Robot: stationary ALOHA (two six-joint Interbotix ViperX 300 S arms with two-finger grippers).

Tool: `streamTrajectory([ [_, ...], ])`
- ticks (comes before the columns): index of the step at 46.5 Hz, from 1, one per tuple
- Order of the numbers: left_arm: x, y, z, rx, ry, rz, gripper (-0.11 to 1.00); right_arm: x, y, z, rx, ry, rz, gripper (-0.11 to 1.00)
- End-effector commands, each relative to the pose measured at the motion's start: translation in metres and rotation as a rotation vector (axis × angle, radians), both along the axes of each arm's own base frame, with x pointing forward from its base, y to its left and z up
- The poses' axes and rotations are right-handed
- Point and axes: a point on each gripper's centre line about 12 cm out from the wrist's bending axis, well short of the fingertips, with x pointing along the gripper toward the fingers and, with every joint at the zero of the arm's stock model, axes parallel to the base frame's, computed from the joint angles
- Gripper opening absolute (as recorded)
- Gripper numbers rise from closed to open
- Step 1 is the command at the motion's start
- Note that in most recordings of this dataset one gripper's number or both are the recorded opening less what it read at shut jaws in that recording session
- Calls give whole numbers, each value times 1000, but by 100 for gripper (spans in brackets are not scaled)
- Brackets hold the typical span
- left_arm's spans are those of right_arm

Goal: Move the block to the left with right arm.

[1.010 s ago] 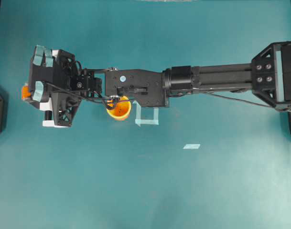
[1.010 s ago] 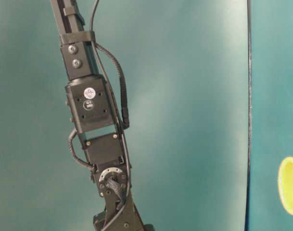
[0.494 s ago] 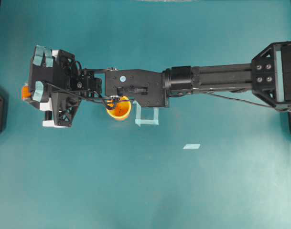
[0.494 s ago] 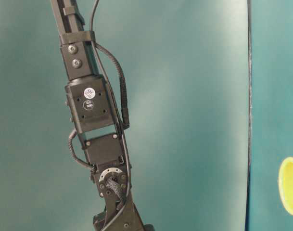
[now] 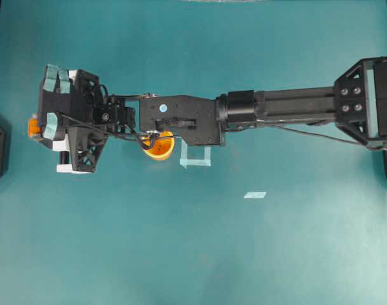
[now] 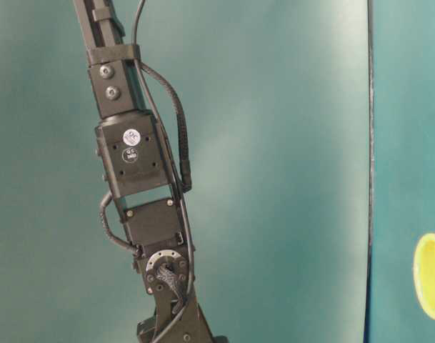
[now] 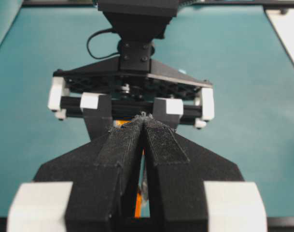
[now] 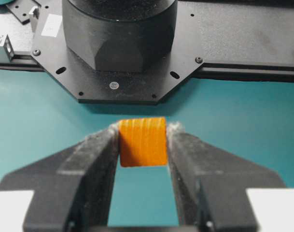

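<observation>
The right arm's black pincer (image 8: 143, 140) is clamped on the small orange cube-shaped block (image 8: 142, 141), one dark padded finger (image 8: 101, 150) pressed to each side face, and the teal table surface (image 8: 40, 111) shows beneath and beyond it. The block is lifted off the table. From overhead the long black boxy right arm (image 5: 282, 111) stretches across the table from the right, its wrist with the pale teal tape patches (image 5: 56, 76) at the far left side, where a sliver of orange shows at the gripper's outer edge. Well back along the arm, the round yellow-orange plastic cup (image 5: 158, 147) sits partly under the forearm, beside a pale tape outline (image 5: 196, 159). So the carry to the left looks essentially done; what remains, as I judge it, is setting the block down, opening and withdrawing. The left arm's black gripper (image 7: 144, 140) has its fingers closed together, with nothing visibly held.
</observation>
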Motion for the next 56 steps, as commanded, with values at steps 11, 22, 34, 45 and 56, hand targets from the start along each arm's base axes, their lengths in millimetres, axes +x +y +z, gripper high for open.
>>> streamTrajectory([
  [11, -3, 0, 13, 4, -37, 1, 0, 0, 2, 34, 4, -87, 5, 40],
  [22, -3, 0, 13, 4, -41, 1, -1, 1, 2, 34, 2, -89, 6, 40],
  [34, -3, 0, 13, 4, -43, 0, 0, 1, 2, 34, 2, -89, 6, 40],
  [45, -3, 0, 13, 4, -43, 0, -1, 1, 2, 33, 2, -87, 6, 40],
  [56, -3, 0, 13, 4, -43, 0, 0, 1, 2, 34, 4, -89, 6, 40],
])
